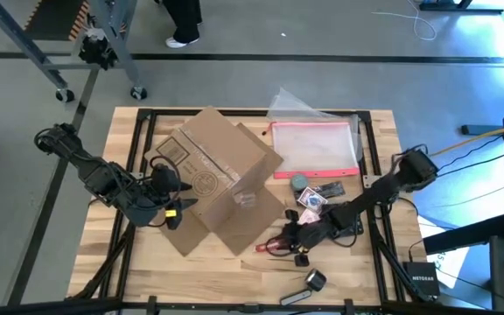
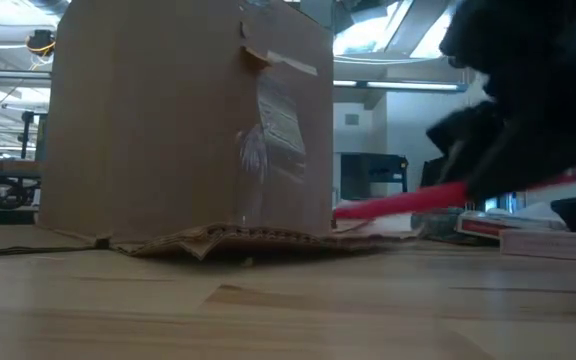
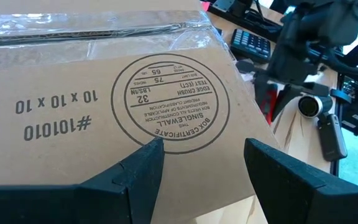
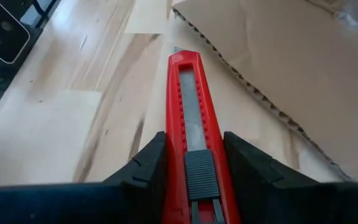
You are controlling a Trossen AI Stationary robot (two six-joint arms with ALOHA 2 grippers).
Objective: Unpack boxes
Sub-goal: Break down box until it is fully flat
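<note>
The brown cardboard box (image 1: 217, 175) stands mid-table, one flap (image 2: 258, 238) flat on the wood. My left gripper (image 1: 171, 203) is open at the box's near left side, its fingers (image 3: 145, 168) spread over the printed face (image 3: 166, 99). To the box's near right, my right gripper (image 1: 289, 238) is shut on a red box cutter (image 4: 188, 99). The cutter's tip (image 4: 176, 51) points toward the flap's corrugated edge (image 4: 253, 87). My left gripper stands close over the box's printed face; whether its fingers touch the cardboard I cannot tell. My right gripper pinches the cutter's red body (image 4: 194, 158) between its two fingers, at the black slider. The cutter lies along the fingers and sticks out ahead, slanting down, clear of the table (image 2: 398, 203).
A clear pouch with a pink-red edge (image 1: 315, 147) and a loose clear bag (image 1: 296, 105) lie far right of the box. Cards and small items (image 1: 315, 197) sit beside my right arm. A small camera-like device (image 1: 309, 282) lies at the near edge.
</note>
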